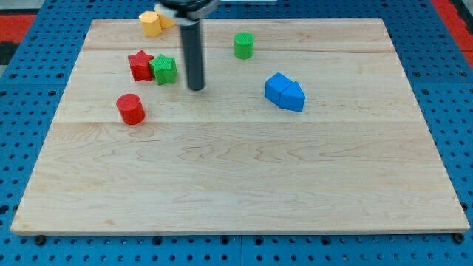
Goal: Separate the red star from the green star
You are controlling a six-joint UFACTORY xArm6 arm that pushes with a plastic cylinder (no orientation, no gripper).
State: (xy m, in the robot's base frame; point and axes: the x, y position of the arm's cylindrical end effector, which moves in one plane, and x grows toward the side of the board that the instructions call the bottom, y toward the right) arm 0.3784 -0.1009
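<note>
- The red star (140, 65) and green star (164, 70) were seen touching at the table's (236, 185) ten o'clock; nothing separated yet.
- My tip (196, 88) was placed just beside the green star, at its three o'clock.
- No fingers were fitted.

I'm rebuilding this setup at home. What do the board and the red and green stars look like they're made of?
The board looks like pale unfinished wood: grain lines and plank seams show. The red star and green star, touching each other at the view's left of my tip, look like painted wood or plastic: solid matte colour, no grain visible.
</note>
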